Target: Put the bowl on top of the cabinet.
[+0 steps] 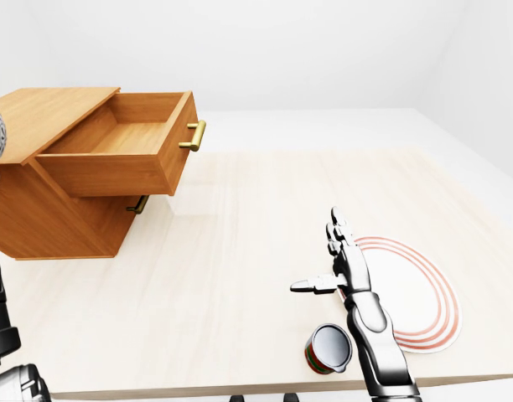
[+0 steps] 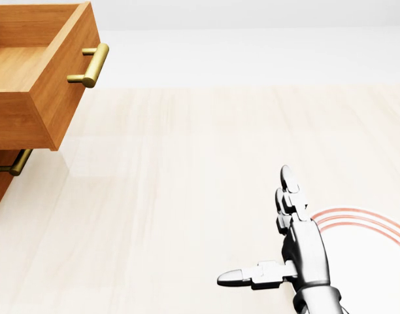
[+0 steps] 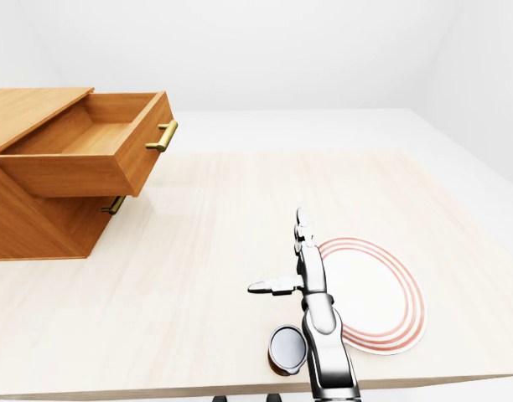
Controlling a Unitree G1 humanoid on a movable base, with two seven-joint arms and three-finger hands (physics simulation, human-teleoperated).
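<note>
1. Left-eye view: one wooden cabinet (image 1: 47,180) stands at about ten o'clock on the pale wood-grain desk (image 1: 231,251). It has two drawers. The upper drawer (image 1: 122,146) is pulled out and shows a bare interior, and its brass bar handle (image 1: 194,136) points toward two o'clock. The lower handle (image 1: 138,204) peeks out beneath it.

2. Same view: one bowl (image 1: 329,348) lies at about five o'clock near the desk's lower edge. It is small and round, red and green outside and grey within, tipped so its opening faces up and toward the viewer. Whether it touches the forearm just beside it cannot be told. One flat white plate (image 1: 407,289) with red concentric rings lies at four o'clock, well apart from the cabinet.

3. Same view: the right hand (image 1: 334,268) is metallic grey and jointed. It hovers open over the plate's left rim, two fingers stretched toward twelve o'clock and the thumb sticking out toward nine. It holds nothing. Dark robot parts sit at the left edge; the left hand's state cannot be told.

4. Head view: the open drawer fills the upper left. The right hand's spread fingers (image 2: 290,190) rise at five o'clock, with the plate's rings just to their right. The bowl is out of frame.

5. Right-eye view: the scene matches the left-eye view, with the bowl tucked just left of the forearm.
</note>
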